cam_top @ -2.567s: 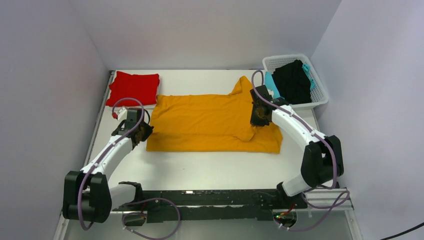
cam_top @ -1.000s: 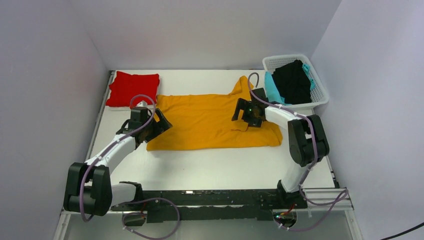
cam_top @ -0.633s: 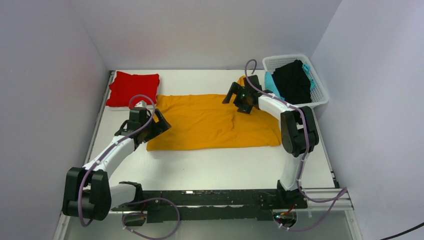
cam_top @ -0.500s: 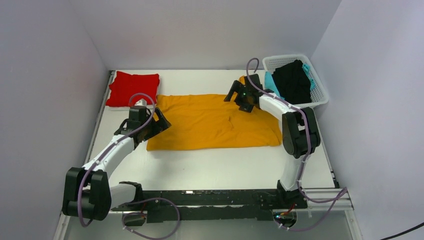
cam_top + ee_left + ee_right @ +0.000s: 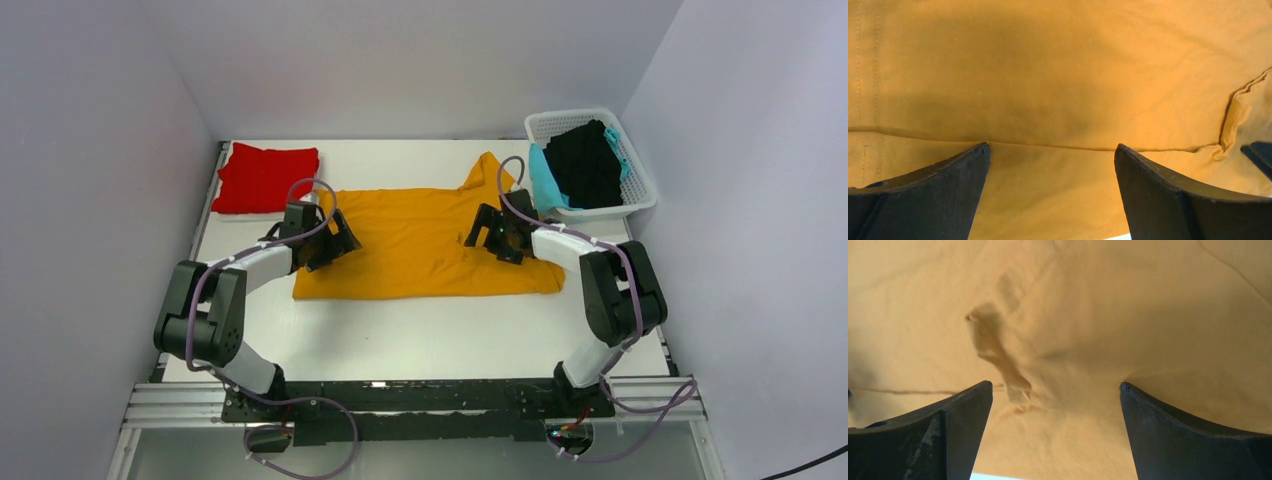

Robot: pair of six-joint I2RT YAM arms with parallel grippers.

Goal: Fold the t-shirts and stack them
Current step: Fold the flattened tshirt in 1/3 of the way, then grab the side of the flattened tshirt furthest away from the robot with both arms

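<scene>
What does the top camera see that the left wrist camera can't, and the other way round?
Only the top view shows the folded red t-shirt, the white basket holding the black t-shirt and teal t-shirt, and the right pincer. Only the left wrist view shows the stitching and a fold edge in the cloth up close. Both show the mustard-orange t-shirt with the open left pincer over it.

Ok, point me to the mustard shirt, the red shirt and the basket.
mustard shirt [image 5: 420, 240], top view, middle of the body.
red shirt [image 5: 265, 178], top view, centre of the bundle.
basket [image 5: 548, 126], top view, far left wall.
</scene>
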